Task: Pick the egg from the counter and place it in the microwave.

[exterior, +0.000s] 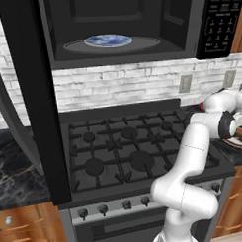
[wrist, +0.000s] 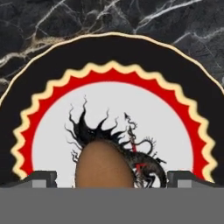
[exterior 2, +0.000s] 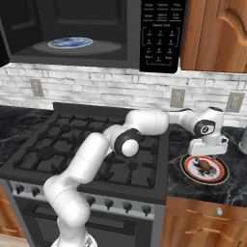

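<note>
**A:** Brown egg (wrist: 104,164) sits on the plate (wrist: 52,131), on the white centre over the dragon print. Plate rests on the counter (exterior 2: 231,188), right of the stove (exterior 2: 72,144). Gripper (wrist: 111,180) hangs directly above the egg; the two tips flank it, one each side, with clear gaps.

**B:** Jaws state?

**A:** Spread, released, holding nothing. The egg lies between them, untouched as far as I can judge.

**B:** Risks from here?

**A:** First, the egg is round and smooth on a glazed plate. If one tip meets it before the other, it probably rolls away instead of being caught. It looks roughly centred in the hand view, slightly toward the left tip, so that is a real possibility.

**B:** And the descent?

**A:** If too shallow, the tips close above the widest part and squeeze the egg out downward. If too deep, they strike the plate and may shift it.

**B:** Afterward?

**A:** Microwave (exterior: 140,38) is high over the stove, with its door (exterior: 28,96) swung open. Long lift and a wide swing; a weak grip could drop the egg onto the burners. The arm could also clip the cavity's lower edge on the way in.
</note>
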